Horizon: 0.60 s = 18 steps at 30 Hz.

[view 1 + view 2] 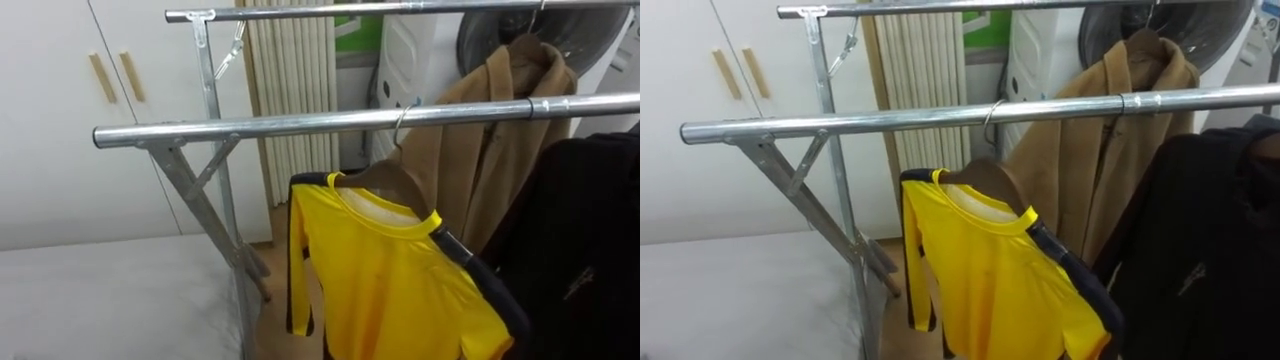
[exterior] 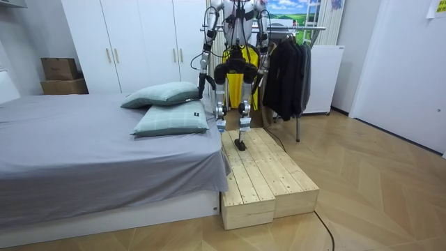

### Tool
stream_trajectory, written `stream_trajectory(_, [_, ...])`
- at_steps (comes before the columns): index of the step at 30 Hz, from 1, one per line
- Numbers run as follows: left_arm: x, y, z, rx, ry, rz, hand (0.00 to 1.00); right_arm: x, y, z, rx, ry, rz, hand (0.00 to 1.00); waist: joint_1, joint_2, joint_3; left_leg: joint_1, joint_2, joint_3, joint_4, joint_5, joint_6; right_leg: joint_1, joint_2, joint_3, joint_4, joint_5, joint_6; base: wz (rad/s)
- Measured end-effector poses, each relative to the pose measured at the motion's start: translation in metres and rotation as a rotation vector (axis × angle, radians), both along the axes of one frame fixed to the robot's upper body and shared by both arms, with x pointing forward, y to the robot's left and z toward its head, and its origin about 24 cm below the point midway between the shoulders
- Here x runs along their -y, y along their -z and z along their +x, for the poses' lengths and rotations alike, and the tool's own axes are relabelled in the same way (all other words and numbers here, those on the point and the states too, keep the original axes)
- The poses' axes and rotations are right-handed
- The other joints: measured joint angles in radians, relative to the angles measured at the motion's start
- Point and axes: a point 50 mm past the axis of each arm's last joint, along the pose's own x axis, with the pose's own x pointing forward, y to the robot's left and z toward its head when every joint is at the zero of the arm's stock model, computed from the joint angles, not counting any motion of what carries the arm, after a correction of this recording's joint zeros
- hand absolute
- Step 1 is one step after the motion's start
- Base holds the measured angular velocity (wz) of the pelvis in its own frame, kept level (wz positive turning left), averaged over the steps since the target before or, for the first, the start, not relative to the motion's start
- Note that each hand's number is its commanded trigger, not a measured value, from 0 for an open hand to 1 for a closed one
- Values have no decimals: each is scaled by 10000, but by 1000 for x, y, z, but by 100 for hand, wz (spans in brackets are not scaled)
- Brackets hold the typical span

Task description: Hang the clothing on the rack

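yellow shirt: likely soft, light and slack, on a wooden hanger hooked over the near rail, just beside a brown coat. take it by the stiff hanger neck, not the cloth. the eye views give you hook and rail close up. the room view gives you the robot on the wooden step by the bed, left hand and right hand near its hips; the left holds nothing; whether the right holds anything you cannot tell.
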Motion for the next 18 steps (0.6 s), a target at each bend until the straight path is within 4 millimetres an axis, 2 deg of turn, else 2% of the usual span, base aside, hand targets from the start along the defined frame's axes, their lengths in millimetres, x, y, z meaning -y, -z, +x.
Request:
stream_trajectory(2, [0,0,4,133,70,3,0,-5,-1,8,224,-727,-18,0,63,75,-63,-266,-1,-47,192,-8,-16,-119,-65,-293,8,-6,-29,26])
stream_trajectory(4, [0,0,8,237,150,5,0,-6,-2,10,289,-1106,-73,0,120,81,-64,-492,-32,-191,395,-9,-18,-197,-153,-569,72,-30,-60,41])
stream_trajectory(6, [1,-1,13,349,401,-2,0,-6,-3,15,339,-1446,-201,0,198,122,-40,-682,-35,-294,529,-20,-40,-302,-220,-832,205,-98,-94,47])
stream_trajectory(8, [4,0,17,428,735,-75,0,-4,-4,20,429,-1651,-301,0,204,227,15,-895,-46,-279,722,-24,-53,-316,-373,-1395,343,-282,-117,70])
stream_trajectory(10, [6,0,19,451,920,-88,0,-3,-4,19,400,-1625,-316,0,155,292,6,-1058,-46,-247,859,-8,-86,-333,-524,-1895,494,-451,-149,90])
stream_trajectory(12, [8,0,22,533,1047,-125,0,0,-4,19,372,-1668,-322,0,127,349,-13,-1353,-7,98,1104,35,-133,-395,-709,-2484,642,-577,-189,100])
stream_trajectory(13, [8,0,26,585,1136,-106,0,1,-4,19,319,-1688,-356,0,38,356,-24,-1575,36,450,1171,162,-112,-427,-868,-2993,712,-683,-212,118])
stream_trajectory(14, [8,0,28,590,1162,-96,0,2,-4,19,274,-1721,-391,0,-45,312,-5,-1764,162,1056,1383,247,-81,-439,-1023,-3411,768,-789,-222,120])
stream_trajectory(15, [8,0,28,587,1168,-88,0,2,-4,18,240,-1781,-430,0,-14,287,11,-1833,233,1401,1618,219,-53,-446,-1085,-3580,846,-858,-230,104])
stream_trajectory(17, [6,-1,28,515,1249,-113,0,3,-3,16,140,-1700,-498,0,-109,287,18,-1812,519,2335,2492,-69,10,-260,-1336,-4413,1095,-1194,-187,110])
stream_trajectory(18, [6,-1,28,486,1262,-100,0,3,-3,16,109,-1660,-500,0,-148,289,15,-1769,568,2477,2609,-128,1,-223,-1393,-4634,1162,-1264,-188,115])
